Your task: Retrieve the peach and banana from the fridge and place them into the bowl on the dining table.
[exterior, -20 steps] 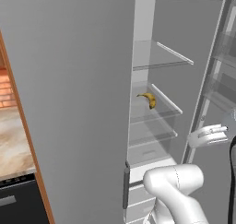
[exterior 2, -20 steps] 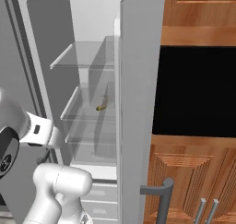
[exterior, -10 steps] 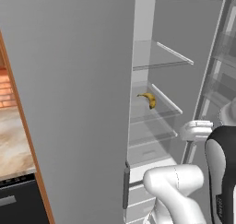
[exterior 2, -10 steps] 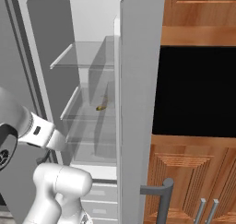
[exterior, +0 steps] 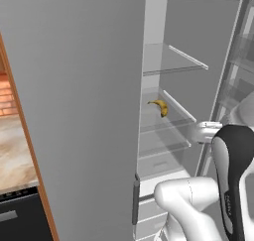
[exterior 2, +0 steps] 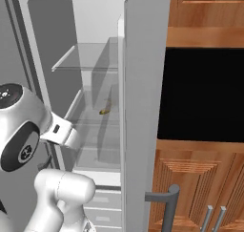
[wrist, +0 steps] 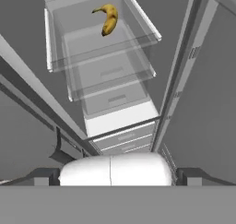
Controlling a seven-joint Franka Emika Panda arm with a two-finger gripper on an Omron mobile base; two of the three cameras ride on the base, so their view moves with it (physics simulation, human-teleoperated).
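With its jaws spread wide and empty, the two-finger gripper (wrist: 118, 172) should advance level into the tall grey open fridge (exterior: 198, 86) toward the curved yellow banana (exterior: 159, 106) lying on its middle glass shelf.

No readable text, label, brand, number or sign is showing anywhere. The fridge (exterior: 198, 46) is carrying no lettering on its walls, shelves or drawers, and the small dark marks on the robot's joint beside the fridge are staying too blurred to read.
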